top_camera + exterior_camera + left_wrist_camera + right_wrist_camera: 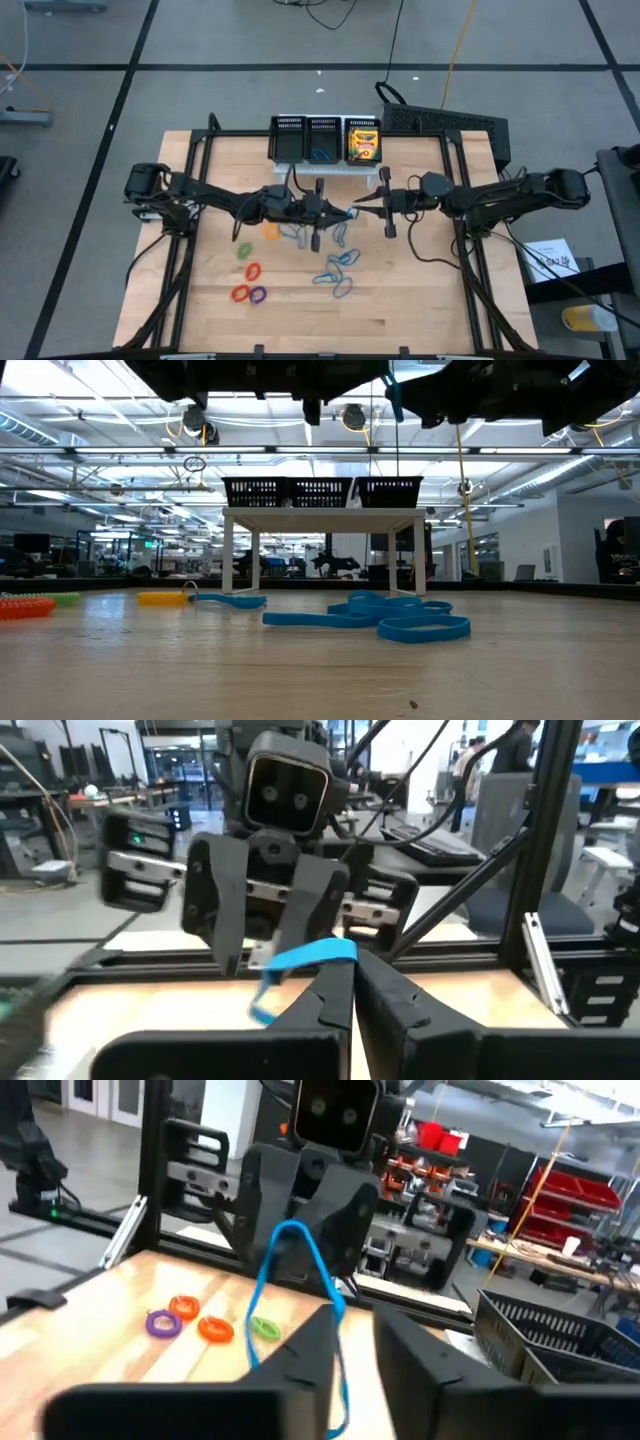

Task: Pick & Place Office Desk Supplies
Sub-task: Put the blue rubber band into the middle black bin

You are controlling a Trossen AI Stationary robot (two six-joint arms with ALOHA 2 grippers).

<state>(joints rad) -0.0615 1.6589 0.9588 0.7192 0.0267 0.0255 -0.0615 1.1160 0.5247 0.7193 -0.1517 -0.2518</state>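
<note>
My left gripper (345,213) and right gripper (362,205) face each other tip to tip above the table's middle. The left gripper (352,965) is shut on a thin blue loop (300,958). The right gripper (355,1318) is open, and the loop (300,1255) runs past one of its fingers. Crayon boxes (363,143) stand in the organiser's right compartment, with blue loops (322,155) in the middle one. More blue loops (340,262), a yellow-orange one (270,230), a green one (243,250), an orange one (252,270), a red one (240,293) and a purple one (258,295) lie flat on the table. My left gripper pinches the blue loop's end (335,952) between its two shut fingers, coming level from the table's left. The loop is lifted clear of the table and reaches toward the right gripper. My right gripper has the loop's strand (338,1305) beside one finger; whether it touches, I cannot tell.
The black mesh organiser (288,140) sits on a white stand at the table's far edge. A black frame (195,200) runs along the table's sides. In the low view blue loops (400,615) lie mid-table, with the coloured ones (165,598) off to one side.
</note>
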